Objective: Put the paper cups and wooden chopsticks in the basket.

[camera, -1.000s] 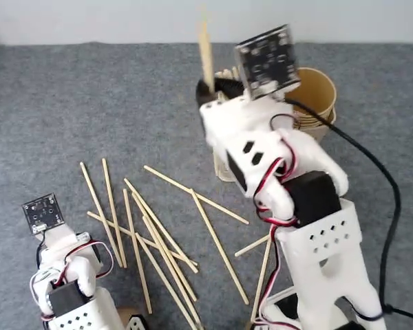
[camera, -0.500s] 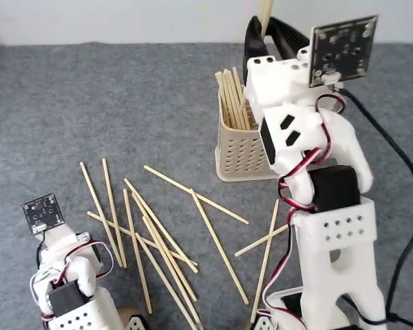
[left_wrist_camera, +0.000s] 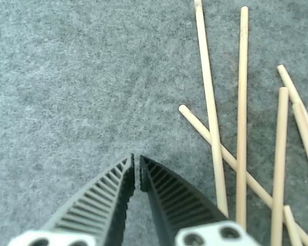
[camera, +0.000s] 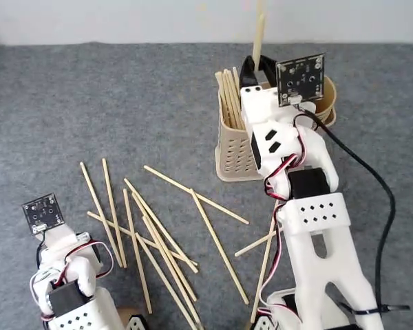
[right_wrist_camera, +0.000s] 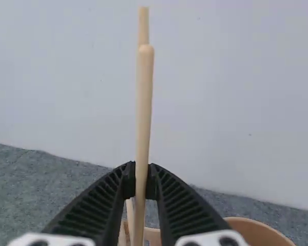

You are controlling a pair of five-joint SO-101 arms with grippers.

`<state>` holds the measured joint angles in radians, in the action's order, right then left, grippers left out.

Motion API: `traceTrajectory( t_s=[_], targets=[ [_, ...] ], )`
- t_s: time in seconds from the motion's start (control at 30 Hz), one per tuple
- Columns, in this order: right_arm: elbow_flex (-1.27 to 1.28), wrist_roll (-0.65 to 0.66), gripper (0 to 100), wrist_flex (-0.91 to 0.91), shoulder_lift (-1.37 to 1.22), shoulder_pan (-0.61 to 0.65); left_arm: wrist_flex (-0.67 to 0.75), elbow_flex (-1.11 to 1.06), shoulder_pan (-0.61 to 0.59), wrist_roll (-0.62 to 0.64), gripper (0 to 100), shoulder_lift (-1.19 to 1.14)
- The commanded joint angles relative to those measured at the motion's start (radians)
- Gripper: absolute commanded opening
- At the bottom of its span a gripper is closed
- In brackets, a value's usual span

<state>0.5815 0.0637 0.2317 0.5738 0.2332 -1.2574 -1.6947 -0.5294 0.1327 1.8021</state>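
Note:
My right gripper (camera: 257,67) (right_wrist_camera: 139,184) hangs over the beige basket (camera: 235,155), shut on two upright wooden chopsticks (camera: 259,36) (right_wrist_camera: 143,107). Several chopsticks (camera: 231,100) stand in the basket. Brown paper cups (camera: 324,101) sit inside it, behind the right arm. Several loose chopsticks (camera: 146,227) lie scattered on the grey carpet in the middle. My left gripper (left_wrist_camera: 136,169) is shut on nothing, low over bare carpet beside several loose chopsticks (left_wrist_camera: 241,128); the left arm (camera: 62,275) sits at the near left corner.
The grey carpet (camera: 89,103) covers the table up to a white wall at the far edge. Two more chopsticks (camera: 265,254) lie beside the right arm's base. The far left of the carpet has free room.
The right arm swung from left of the basket, up high, then down over the basket, carrying the upright chopsticks. The left arm kept still.

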Motion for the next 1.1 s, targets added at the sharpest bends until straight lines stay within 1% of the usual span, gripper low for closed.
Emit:
traceTrajectory(
  t_s=[0.0,0.07,0.13,0.2,0.3,0.43,0.57,0.7,0.8,1.0,1.07],
  targets=[
    [0.000,0.009,11.0,0.010,0.041,-0.013,0.003,0.012,0.003,-0.002,2,0.014],
    [-0.011,0.011,19.4,0.050,0.048,-0.008,0.003,0.012,0.003,-0.002,2,0.014],
    [-0.048,0.009,24.2,0.111,0.073,-0.005,0.003,0.012,0.003,-0.002,2,0.014],
    [-0.097,0.009,23.6,0.199,0.107,0.013,0.003,0.012,0.003,-0.002,2,0.014],
    [-0.181,-0.002,20.7,0.383,0.150,0.062,0.003,0.012,0.003,-0.002,2,0.014],
    [-0.252,-0.072,18.6,0.628,0.165,0.150,0.003,0.012,0.003,-0.002,2,0.014],
    [-0.258,-0.120,18.0,0.812,0.128,0.232,0.003,0.012,0.003,-0.002,2,0.014],
    [-0.258,-0.166,18.3,0.961,0.038,0.314,0.003,0.012,0.003,-0.002,2,0.014],
    [-0.256,-0.210,18.4,1.023,-0.058,0.377,0.003,0.012,0.003,-0.002,2,0.014],
    [-0.258,-0.265,18.5,1.026,-0.240,0.507,0.003,0.012,0.003,-0.002,2,0.014],
    [-0.258,-0.265,20.7,1.023,-0.289,0.561,0.003,0.012,0.003,-0.002,2,0.014]
  ],
)
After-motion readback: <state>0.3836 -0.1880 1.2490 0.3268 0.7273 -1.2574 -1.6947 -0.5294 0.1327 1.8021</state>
